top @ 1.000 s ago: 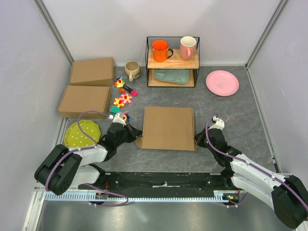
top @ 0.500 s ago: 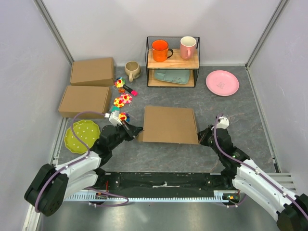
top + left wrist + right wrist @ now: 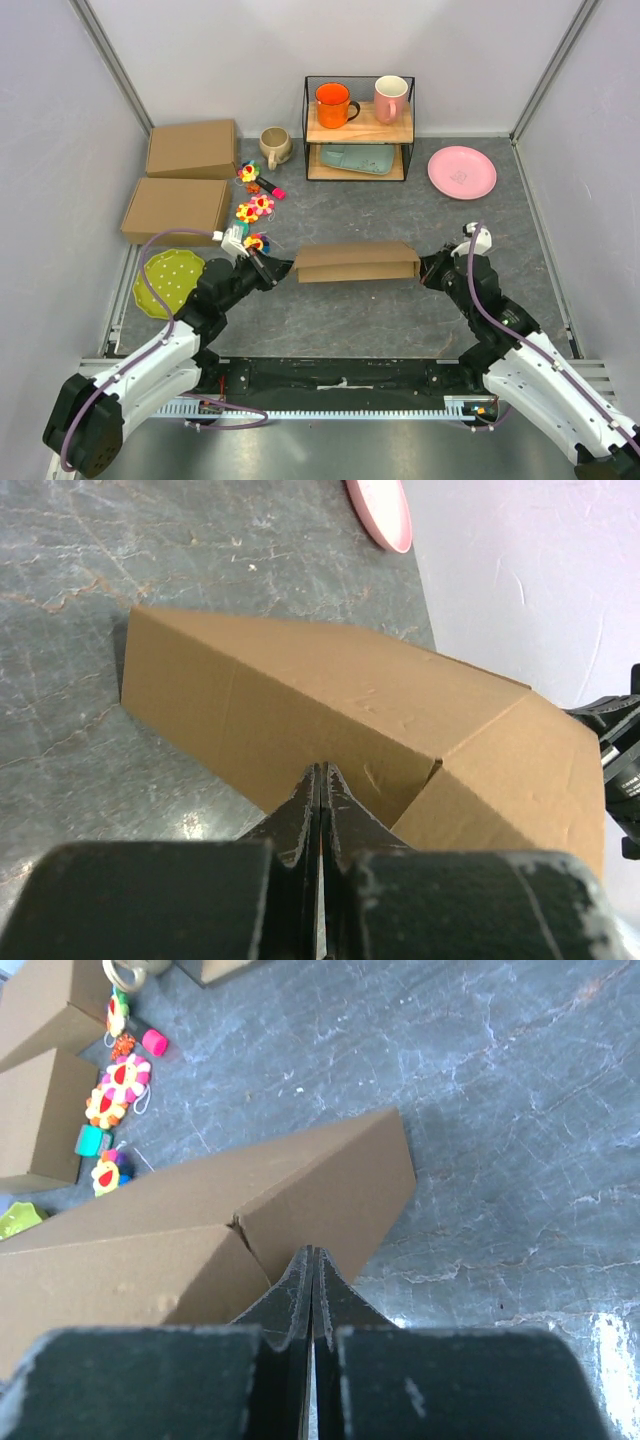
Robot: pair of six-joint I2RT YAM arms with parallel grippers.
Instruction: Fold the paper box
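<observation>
The paper box (image 3: 356, 262) is plain brown cardboard, held off the grey table between both arms and tipped so the top view sees it as a narrow strip. My left gripper (image 3: 281, 268) is shut on its left end. My right gripper (image 3: 424, 268) is shut on its right end. In the left wrist view the shut gripper (image 3: 320, 776) meets the box's side panel (image 3: 300, 700). In the right wrist view the shut gripper (image 3: 308, 1256) meets the box's end panel (image 3: 330, 1190). The pinched edges are hidden by the fingers.
Two other brown boxes (image 3: 192, 148) (image 3: 177, 208) lie at the back left. A green plate (image 3: 170, 278) sits by the left arm. Flower toys (image 3: 253, 210), a beige mug (image 3: 274, 146), a wire rack with mugs (image 3: 358, 128) and a pink plate (image 3: 461, 172) are behind.
The box lay flat a second ago; now it is raised and tipped on edge. Both grippers have risen and moved back with its ends.
</observation>
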